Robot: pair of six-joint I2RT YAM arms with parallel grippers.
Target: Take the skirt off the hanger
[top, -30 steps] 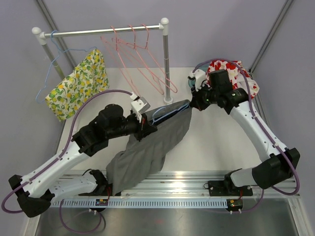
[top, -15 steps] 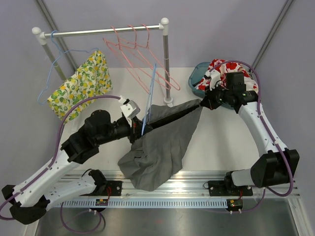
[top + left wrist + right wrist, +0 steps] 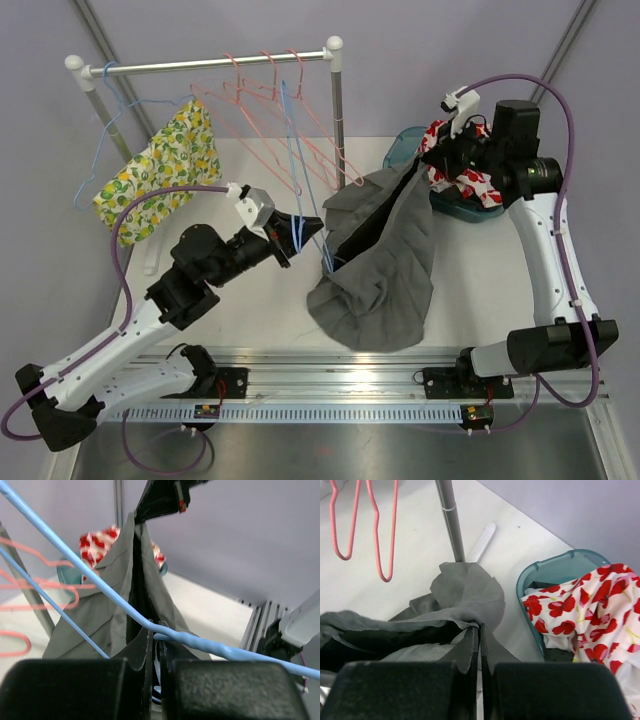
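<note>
The grey skirt (image 3: 385, 270) hangs in a long fold from my right gripper (image 3: 428, 160), which is shut on its top edge, raised near the basket; its lower end pools on the table. My left gripper (image 3: 303, 226) is shut on the wire of a blue hanger (image 3: 292, 170) that stands almost upright, its lower end against the skirt's left edge. In the left wrist view the hanger (image 3: 197, 644) crosses in front of the skirt (image 3: 100, 615) at my shut left gripper (image 3: 156, 640). In the right wrist view my right gripper (image 3: 480, 627) pinches the skirt (image 3: 465, 590).
A clothes rack (image 3: 200, 65) stands at the back with pink hangers (image 3: 270, 110) and a lemon-print garment (image 3: 160, 170) on a blue hanger. Its right post (image 3: 340, 130) is just behind the skirt. A teal basket (image 3: 405, 150) with red-flowered cloth (image 3: 470, 180) sits back right.
My right gripper has lifted the skirt up and right toward the basket. My left gripper has swung the blue hanger upright and leftward. The skirt now hangs steeply instead of spreading between the arms.
</note>
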